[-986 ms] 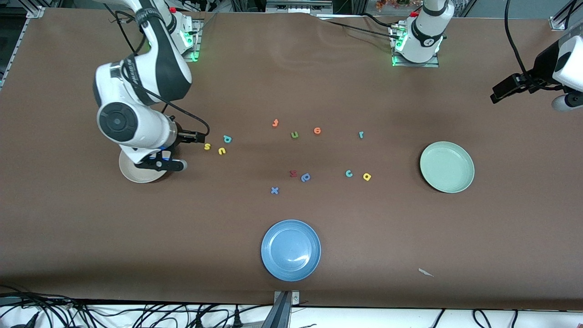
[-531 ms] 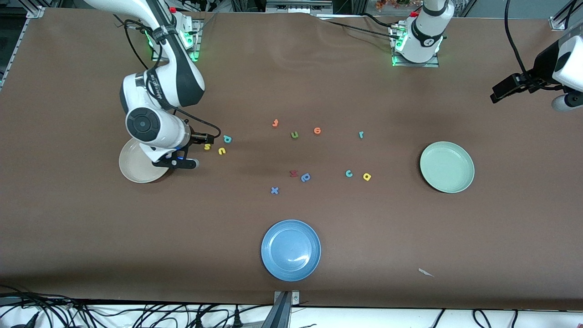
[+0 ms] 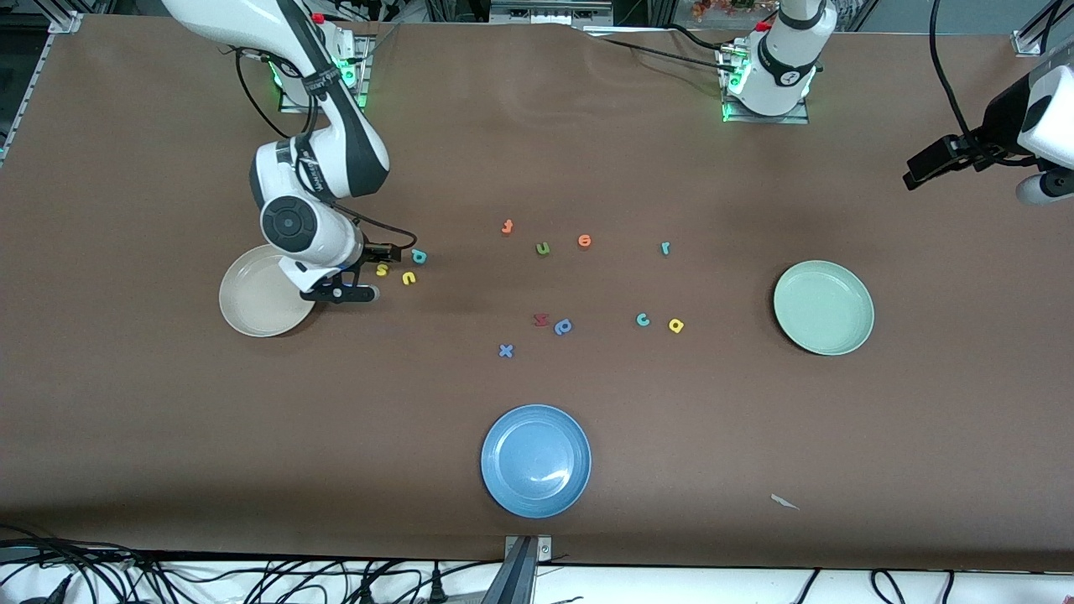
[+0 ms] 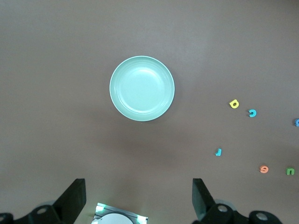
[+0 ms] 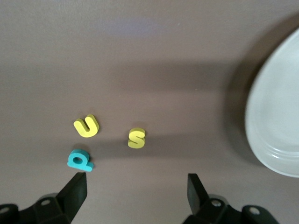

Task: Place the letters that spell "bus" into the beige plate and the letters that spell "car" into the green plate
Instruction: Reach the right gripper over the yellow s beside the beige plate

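Right gripper shifting off beige plate toward s, jaws apart | left gripper waiting, spread | plates: three | letters: twelve

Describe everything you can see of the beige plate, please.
The beige plate is round, shallow and cream-coloured, with a plain raised rim and a smooth, matte look. It sits flat on the brown table at the right arm's end and holds nothing. The right arm's wrist overlaps its edge in the front view, so that part is hidden. The yellow s lies on the table beside it, not touching. In the right wrist view only part of its rim shows.
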You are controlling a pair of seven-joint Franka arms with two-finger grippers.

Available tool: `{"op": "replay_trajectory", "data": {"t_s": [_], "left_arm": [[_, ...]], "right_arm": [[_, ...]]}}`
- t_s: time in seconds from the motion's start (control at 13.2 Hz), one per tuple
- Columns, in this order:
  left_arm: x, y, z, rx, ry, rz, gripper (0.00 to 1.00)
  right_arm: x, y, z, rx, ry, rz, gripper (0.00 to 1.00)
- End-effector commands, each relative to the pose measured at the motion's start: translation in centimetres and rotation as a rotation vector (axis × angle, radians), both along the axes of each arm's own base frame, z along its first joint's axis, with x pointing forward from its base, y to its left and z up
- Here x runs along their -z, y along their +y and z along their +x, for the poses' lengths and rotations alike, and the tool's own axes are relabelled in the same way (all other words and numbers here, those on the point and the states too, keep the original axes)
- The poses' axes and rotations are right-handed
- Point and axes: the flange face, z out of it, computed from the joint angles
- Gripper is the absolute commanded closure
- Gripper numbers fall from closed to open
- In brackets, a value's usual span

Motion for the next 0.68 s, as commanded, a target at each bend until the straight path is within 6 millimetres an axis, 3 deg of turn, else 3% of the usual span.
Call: {"op": "replay_trajectory", "data": {"t_s": [0.0,0.3,0.45,0.61], "left_arm": [[-0.6,-0.1,0.2,-0.008,0.006,-0.015,0.00],[-0.6,-0.1,0.2,-0.008,0.004,-0.015,0.00],[-0.6,-0.1,0.2,-0.008,0.004,-0.015,0.00],[-0.5,0.0,0.2,-0.009,0.007,-0.015,0.00]], "right_arm": [[1.9,0.1,-1.7,-0.020,-0.040,0.027,0.05],[4.3,-0.3,-2.3,-0.052,-0.067,0.033,0.12],[4.6,-0.4,-2.3,-0.050,-0.071,0.032,0.19],[4.6,-0.4,-2.3,-0.051,-0.080,0.034,0.19]]}}
